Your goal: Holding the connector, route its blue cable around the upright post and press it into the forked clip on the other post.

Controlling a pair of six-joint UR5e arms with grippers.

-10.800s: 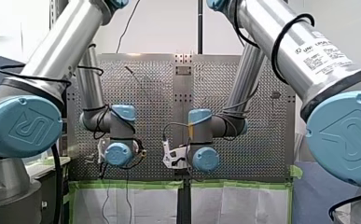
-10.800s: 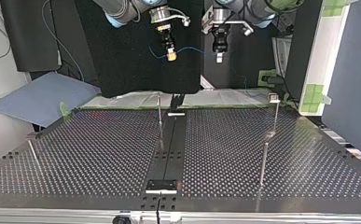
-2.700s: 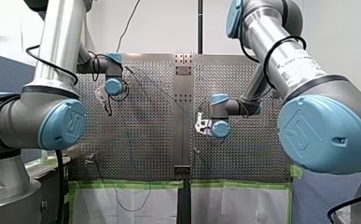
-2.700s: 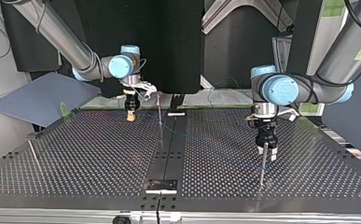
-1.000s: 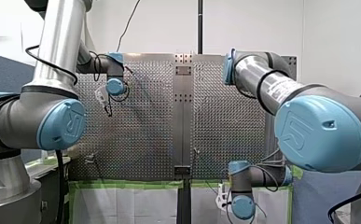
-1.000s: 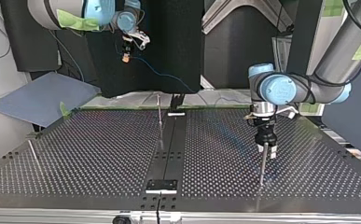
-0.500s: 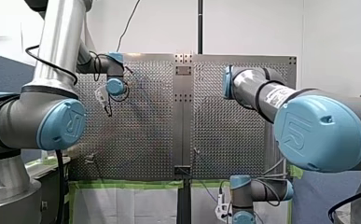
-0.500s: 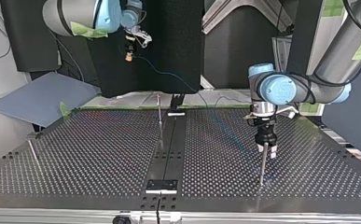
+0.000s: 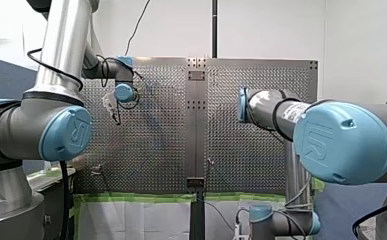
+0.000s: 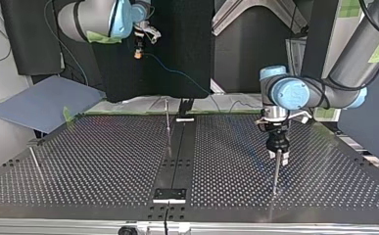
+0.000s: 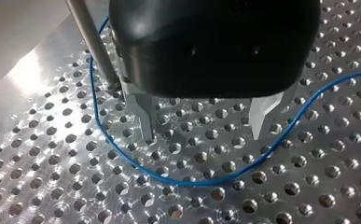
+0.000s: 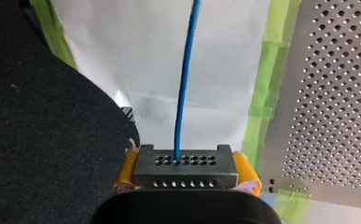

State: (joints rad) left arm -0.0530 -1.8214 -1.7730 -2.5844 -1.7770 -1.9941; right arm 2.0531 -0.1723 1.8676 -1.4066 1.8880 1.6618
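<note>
Slack is the worry: right gripper [image 12: 186,181] pinches the connector [image 12: 186,163] high beyond the table [image 10: 104,161], blue cable [image 12: 185,84] trailing to a loop under the spread left gripper [image 11: 202,133] beside the post [image 11: 92,44]. A hard pull may snag it on a finger or lift it off the post.

My left gripper [image 11: 204,123] hangs low, fingers [image 11: 143,116] apart; my right gripper [image 10: 137,52] is raised, clamped.

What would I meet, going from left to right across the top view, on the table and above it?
thin rod → my right gripper, raised high → middle post → my left gripper, low over the table
</note>
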